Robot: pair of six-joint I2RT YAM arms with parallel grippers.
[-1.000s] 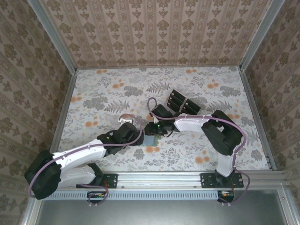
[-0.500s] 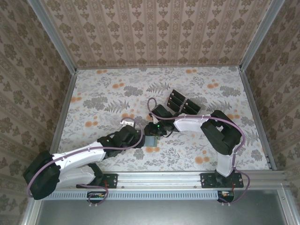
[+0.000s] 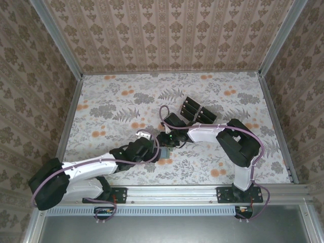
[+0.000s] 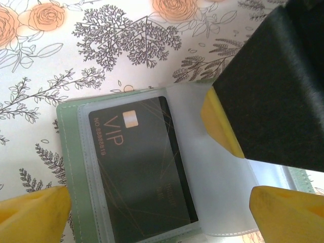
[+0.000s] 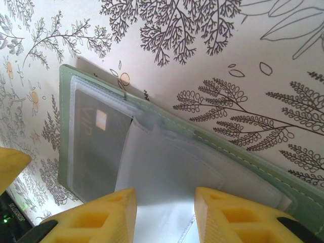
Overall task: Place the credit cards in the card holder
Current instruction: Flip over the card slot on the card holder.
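Sage-green soft folding card holder [image 4: 68,152] lay open on the floral table [image 4: 101,45] between the arms, one thin black VIP credit card [image 4: 142,167] already in its clear sleeve [image 4: 212,192]; cards looked stiff, light, slick, so I'd pinch a short edge; sleeves looked limp; left gripper [image 4: 162,215] hung wide open above it, closer than a second ago; right gripper [image 5: 164,212] stood half-closed astride a clear leaf [image 5: 167,172], apparently not clamped

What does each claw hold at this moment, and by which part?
Left claw is open, holding nothing. Right claw has its fingers around the clear inner flap of the card holder; whether it grips cannot be told.
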